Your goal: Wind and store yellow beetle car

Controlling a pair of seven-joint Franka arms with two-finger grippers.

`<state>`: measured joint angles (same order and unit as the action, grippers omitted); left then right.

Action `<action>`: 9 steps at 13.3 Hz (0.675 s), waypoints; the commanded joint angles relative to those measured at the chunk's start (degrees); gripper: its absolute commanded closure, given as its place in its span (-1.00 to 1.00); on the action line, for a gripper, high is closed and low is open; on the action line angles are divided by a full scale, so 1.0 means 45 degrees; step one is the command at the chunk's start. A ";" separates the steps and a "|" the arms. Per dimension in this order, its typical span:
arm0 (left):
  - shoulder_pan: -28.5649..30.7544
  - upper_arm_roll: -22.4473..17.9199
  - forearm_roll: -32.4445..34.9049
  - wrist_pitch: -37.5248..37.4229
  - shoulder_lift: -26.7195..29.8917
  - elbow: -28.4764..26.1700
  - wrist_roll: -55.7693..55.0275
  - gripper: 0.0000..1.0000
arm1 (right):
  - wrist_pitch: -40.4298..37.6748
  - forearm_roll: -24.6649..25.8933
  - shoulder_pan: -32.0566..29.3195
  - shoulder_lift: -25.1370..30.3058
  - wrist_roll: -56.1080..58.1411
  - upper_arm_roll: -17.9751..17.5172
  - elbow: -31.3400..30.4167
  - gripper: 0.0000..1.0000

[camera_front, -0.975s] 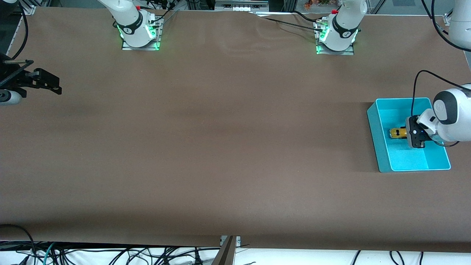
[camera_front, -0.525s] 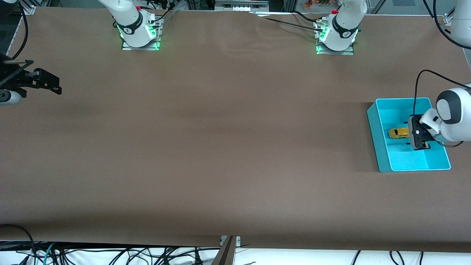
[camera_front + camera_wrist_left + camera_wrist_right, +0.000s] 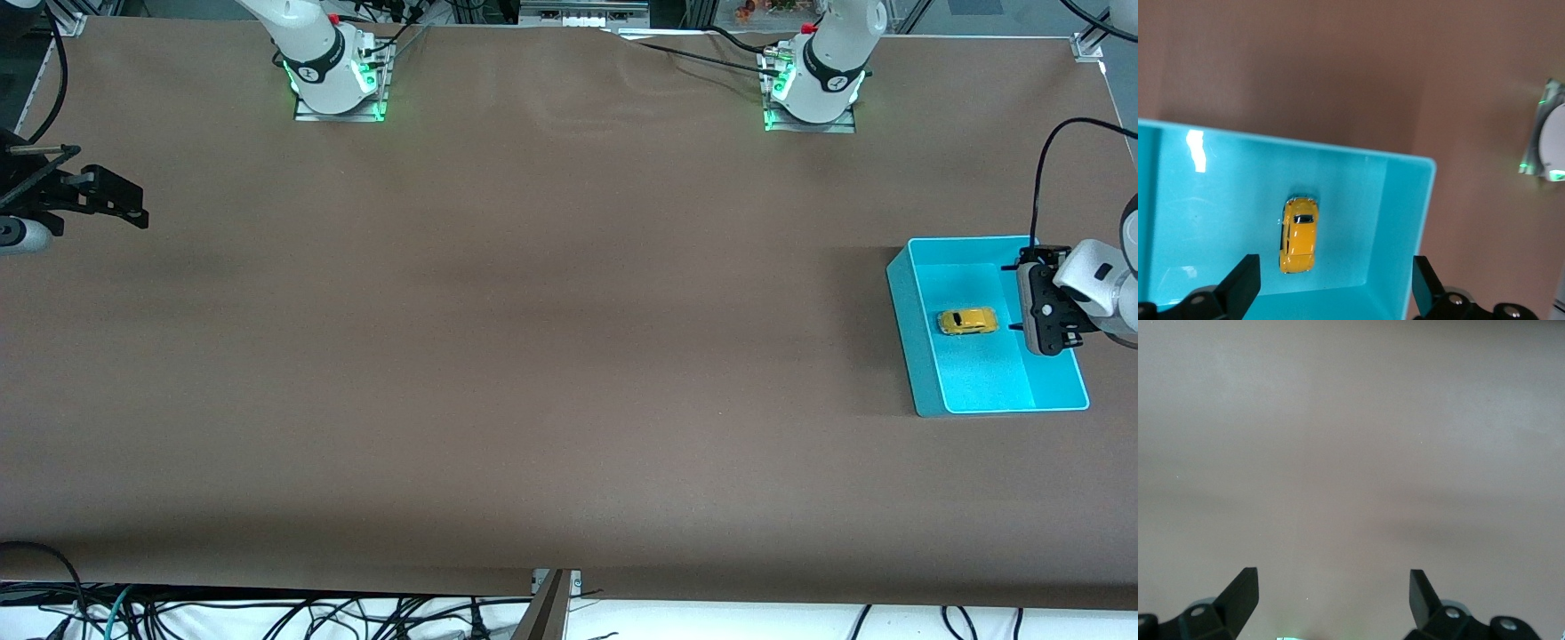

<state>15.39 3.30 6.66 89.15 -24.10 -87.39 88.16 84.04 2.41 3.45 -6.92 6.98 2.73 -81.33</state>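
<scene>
The yellow beetle car point(image 3: 967, 322) lies on its wheels on the floor of the turquoise bin point(image 3: 916, 356), by itself. My left gripper point(image 3: 1042, 313) is open and empty, up over the bin at the side of the car toward the left arm's end of the table. In the left wrist view the car point(image 3: 1299, 235) lies in the bin point(image 3: 1405, 200) below my open left gripper point(image 3: 1335, 275), touching neither finger. My right gripper point(image 3: 116, 200) waits open and empty over the table's edge at the right arm's end; the right wrist view shows this gripper point(image 3: 1331, 583) over bare brown table.
The bin stands near the table's edge at the left arm's end. The two arm bases point(image 3: 336, 76) point(image 3: 813, 84) stand along the edge farthest from the front camera. The left arm's base point(image 3: 1548, 143) also shows in the left wrist view. Cables hang past the near edge.
My left gripper let go of the car, rose and drew away toward the left arm's end of the table. The car stays on the bin floor. The right arm has not moved.
</scene>
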 commanded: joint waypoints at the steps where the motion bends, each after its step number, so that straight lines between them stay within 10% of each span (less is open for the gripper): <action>1: -0.0684 -0.0031 -0.0053 -0.2188 -0.0152 0.1855 -0.1400 -1.00 | 0.0114 0.0069 -0.0103 0.0152 -0.0028 -0.0099 -0.0170 -1.00; 9: -0.2911 -0.0050 -0.0404 -0.3776 0.1019 0.2896 -0.8782 -1.00 | 0.0114 0.0088 -0.0122 0.0152 -0.0028 -0.0099 -0.0170 -1.00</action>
<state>3.42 3.71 6.24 73.12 -20.34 -74.93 54.68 84.05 2.41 3.40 -6.93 6.98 2.73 -81.33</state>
